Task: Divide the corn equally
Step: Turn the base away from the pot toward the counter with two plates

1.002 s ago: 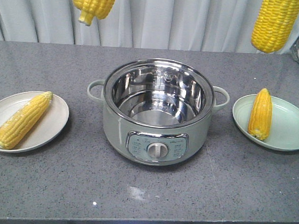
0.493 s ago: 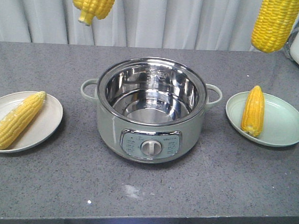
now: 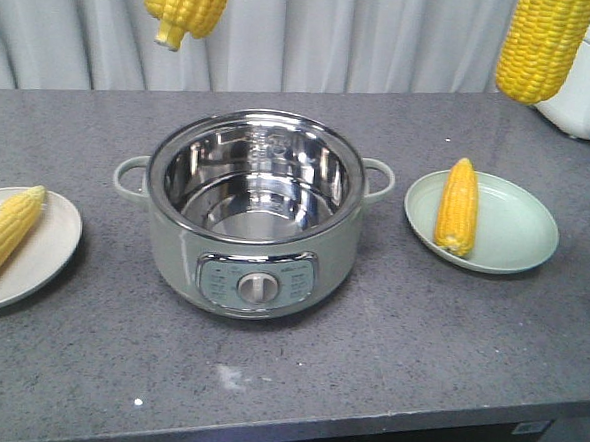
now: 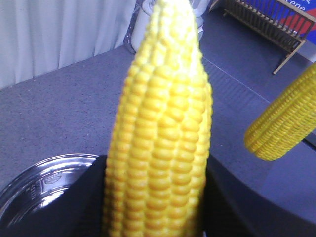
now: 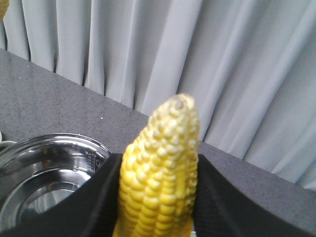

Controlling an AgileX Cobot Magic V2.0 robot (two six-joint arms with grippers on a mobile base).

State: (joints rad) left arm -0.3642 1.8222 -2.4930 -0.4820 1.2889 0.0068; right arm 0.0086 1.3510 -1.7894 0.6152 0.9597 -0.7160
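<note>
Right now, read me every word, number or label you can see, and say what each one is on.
No text is legible.
Grey control panel on the pale green electric pot: print around the knob, too small.
Pot's shiny steel inner wall: stamped markings, blurred.
Blue and red banner behind the wooden rack: white letters, cut off.
Small sticker on the grey table's front edge: too small.

Big block first: the steel pot (image 3: pixel 253 213) squats mid-tabletop (image 3: pixel 417 359), its handles (image 3: pixel 379 178) jutting out both sides. There's an open lane between it and the green plate (image 3: pixel 515 234). The green-plate cob (image 3: pixel 457 206) fills that plate's left half, right half bare. Over at the left edge sits the beige plate (image 3: pixel 54 236), with the beige-plate cob (image 3: pixel 3 238) lying across it. The white appliance (image 3: pixel 589 89) crowds the back right corner. The left held cob (image 3: pixel 188 2) and right held cob (image 3: pixel 541 46) hang high, well clear of pot and plates.
</note>
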